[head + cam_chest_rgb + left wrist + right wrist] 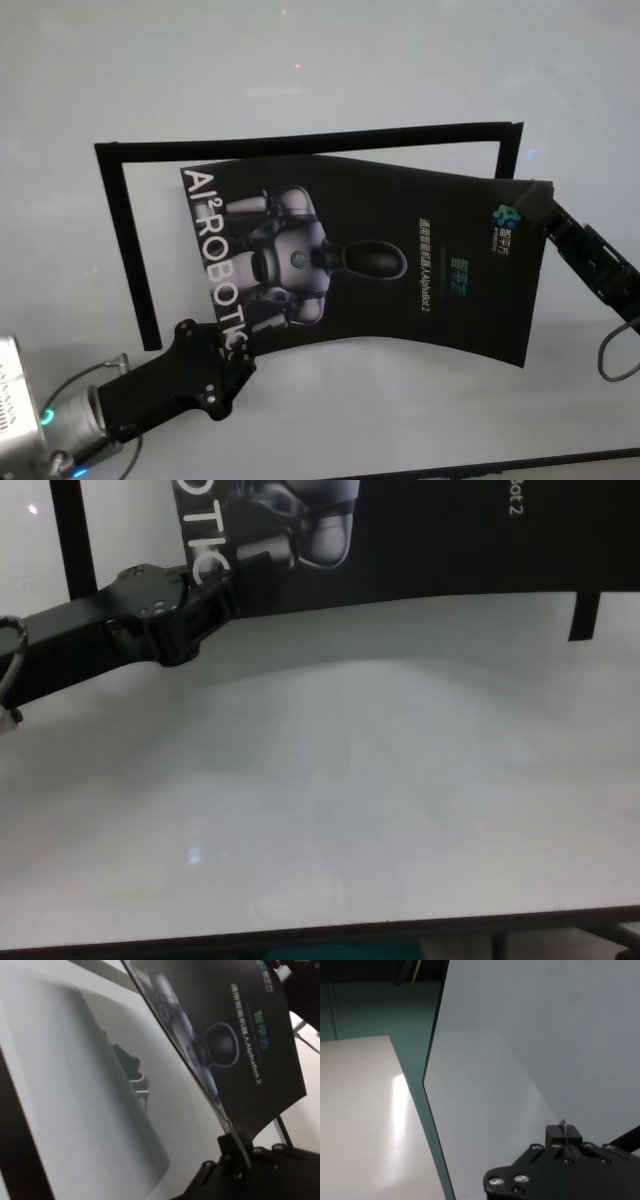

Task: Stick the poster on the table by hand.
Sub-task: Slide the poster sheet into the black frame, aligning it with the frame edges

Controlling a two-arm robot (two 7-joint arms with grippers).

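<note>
So the poster (370, 265) is held up off the surface (300, 80) right now, stretched between both arms and bowed a bit, with its edges curving. You can see its shadow on the white top underneath in the chest view. It hangs over the area marked by the black strips (130, 240), which form a frame on the far and left sides, plus a short piece on the right.

The left gripper (232, 352) has the near-left corner, right by the big white "AI² ROBOTIC" letters. Its fingers (235, 1142) are closed tight on the sheet's edge; the left wrist view shows the thin edge running straight down into them.

The right gripper (535, 200) is over at the far-right corner next to the little teal logo. Its fingers (563, 1135) are pinched together on a very thin edge there too, seen edge-on in the right wrist view.

The print faces up: white-grey robot picture in the middle, small "AlphaBot 2" text to the right of it. The poster's left side sits inside the left strip with a gap between them, not lined up square with the frame.
</note>
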